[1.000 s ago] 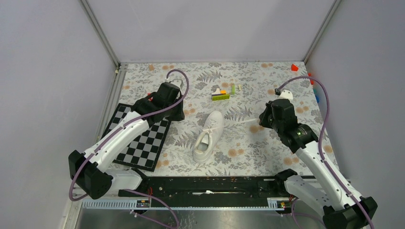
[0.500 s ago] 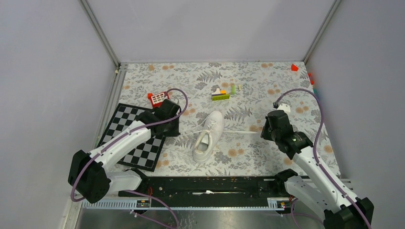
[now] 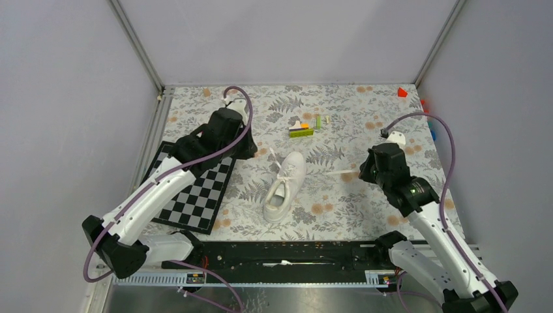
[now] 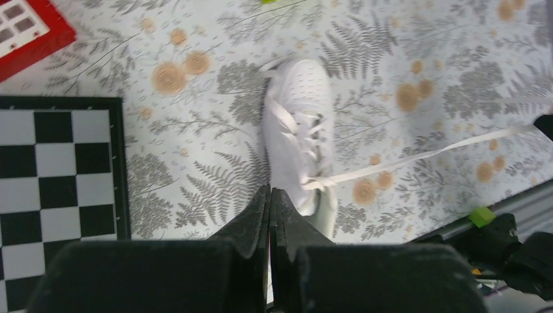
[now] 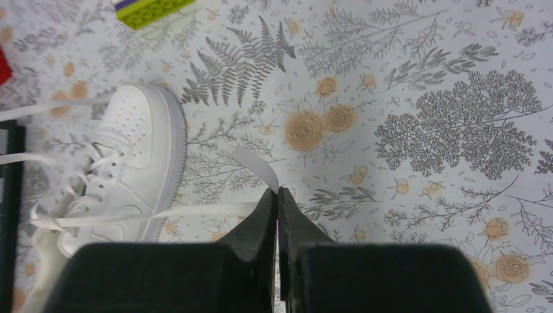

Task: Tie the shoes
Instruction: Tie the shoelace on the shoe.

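The white shoe point(image 3: 285, 184) lies on the flowered cloth with its toe pointing away from the arms; it also shows in both wrist views point(image 4: 297, 124) point(image 5: 130, 150). My left gripper point(image 3: 255, 152) point(image 4: 269, 190) hovers left of the toe, jaws pressed together, and a white lace point(image 3: 272, 156) runs from the eyelets to a loose end beside the toe. My right gripper point(image 3: 360, 171) point(image 5: 276, 190) is to the shoe's right, shut on the other lace point(image 5: 195, 212), which stretches taut from the shoe. That lace's loose end point(image 5: 257, 166) curls up from the fingertips.
A black-and-white checkerboard point(image 3: 189, 195) lies left of the shoe. A red toy point(image 4: 26, 29) sits beyond it. Green and yellow blocks point(image 3: 301, 128) lie behind the toe, and a red block point(image 3: 402, 92) sits at the far right corner. A black rail point(image 3: 287, 251) runs along the near edge.
My left gripper rose and turned a little. The right gripper drifted slightly back and right, keeping its lace taut.
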Tool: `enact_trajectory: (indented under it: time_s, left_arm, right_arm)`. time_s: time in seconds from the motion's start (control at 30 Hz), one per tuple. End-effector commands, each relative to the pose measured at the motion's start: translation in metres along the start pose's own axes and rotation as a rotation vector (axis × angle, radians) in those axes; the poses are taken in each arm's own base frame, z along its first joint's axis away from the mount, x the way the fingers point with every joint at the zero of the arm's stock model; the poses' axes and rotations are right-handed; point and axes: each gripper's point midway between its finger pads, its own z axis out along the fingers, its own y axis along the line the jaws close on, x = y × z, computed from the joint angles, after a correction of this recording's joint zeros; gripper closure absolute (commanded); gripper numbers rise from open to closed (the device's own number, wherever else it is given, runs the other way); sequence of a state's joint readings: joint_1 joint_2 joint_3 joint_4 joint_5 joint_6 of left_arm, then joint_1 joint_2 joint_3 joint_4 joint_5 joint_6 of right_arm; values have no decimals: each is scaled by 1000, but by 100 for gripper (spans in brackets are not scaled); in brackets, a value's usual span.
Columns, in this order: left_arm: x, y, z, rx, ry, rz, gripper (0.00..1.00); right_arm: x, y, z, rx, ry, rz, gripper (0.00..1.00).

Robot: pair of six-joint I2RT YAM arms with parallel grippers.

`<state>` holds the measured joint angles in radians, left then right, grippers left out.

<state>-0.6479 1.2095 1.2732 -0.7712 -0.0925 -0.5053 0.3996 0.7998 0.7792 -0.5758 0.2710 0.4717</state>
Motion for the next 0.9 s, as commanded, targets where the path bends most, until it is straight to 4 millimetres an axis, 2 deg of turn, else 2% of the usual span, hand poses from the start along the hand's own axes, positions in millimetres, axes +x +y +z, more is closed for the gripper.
enact_trajectory:
  time_s: [0.0, 0.1, 0.23, 0.3, 0.37, 0.43, 0.5, 0.53, 0.6, 0.73, 0.87]
  left_arm:
    - [-10, -22, -17, 31, -41, 60, 100]
    - [-10, -30, -19, 49, -39, 67, 100]
    - [-20, -33, -24, 53, -76, 72, 100]
    - [-23, -32, -21, 40, -87, 79, 100]
    - [-22, -26, -9, 3, -68, 66, 100]
    - [-16, -22, 10, -18, 4, 31, 80]
    - [-4, -15, 33, -51, 90, -40, 52]
    - [-3, -11, 40, -51, 104, -79, 40]
    - [4, -3, 58, -41, 147, -162, 25]
    - [13, 2, 87, -35, 195, -260, 21]
    - [38, -4, 122, 2, 272, -374, 31]
  right_arm:
    - [-30, 12, -27, -64, -71, 29, 100]
    - [-40, 20, -39, -109, -95, 46, 100]
    - [-50, 24, -48, -130, -113, 50, 100]
    - [-48, 24, -47, -126, -108, 46, 100]
    - [-44, 23, -42, -122, -94, 47, 100]
    - [-37, 24, -39, -130, -78, 52, 100]
    - [-32, 24, -37, -132, -65, 57, 100]
    - [-30, 23, -36, -130, -62, 59, 100]
    - [-27, 21, -36, -125, -55, 56, 100]
    - [-25, 18, -35, -108, -35, 32, 100]
    - [-23, 18, -33, -92, -15, 19, 100]
